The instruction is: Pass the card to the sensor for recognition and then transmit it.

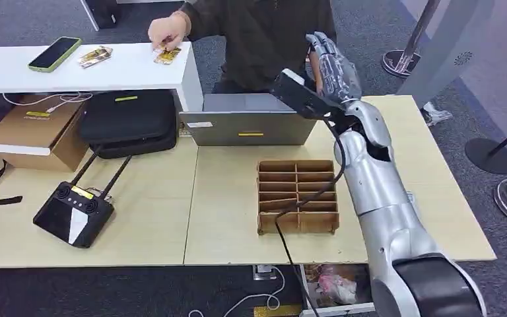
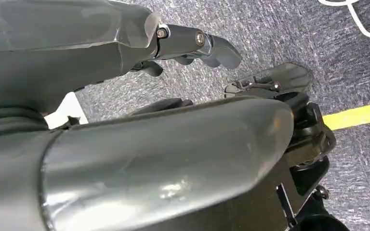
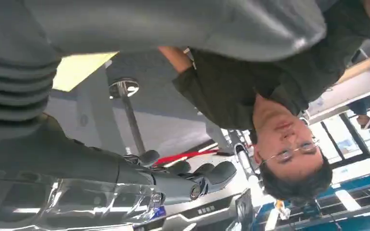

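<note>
A person's hand [image 1: 167, 34] presses a small gold card [image 1: 167, 56] onto the white side table [image 1: 138, 72] at the back left. A second gold card [image 1: 95, 56] lies beside a green phone [image 1: 55, 53] on the same table. My right hand [image 1: 333, 66] is raised high above the desk's far edge, close to the person's torso, with its fingers pointing forward and slightly up and nothing in it. The right wrist view shows that hand [image 3: 77, 159] empty, with the person's forearm [image 3: 173, 57] just beyond it. My left hand [image 2: 139, 96] hangs over grey carpet, with its fingers [image 2: 197, 41] loosely extended and holding nothing.
A brown cardboard divider tray [image 1: 297, 195] sits mid-desk in front of a grey laptop-like box [image 1: 251, 122]. A black controller with antennas [image 1: 72, 212] lies at the front left. Behind it are a black case [image 1: 129, 119] and a cardboard box [image 1: 33, 129]. Stanchion bases [image 1: 488, 155] stand to the right.
</note>
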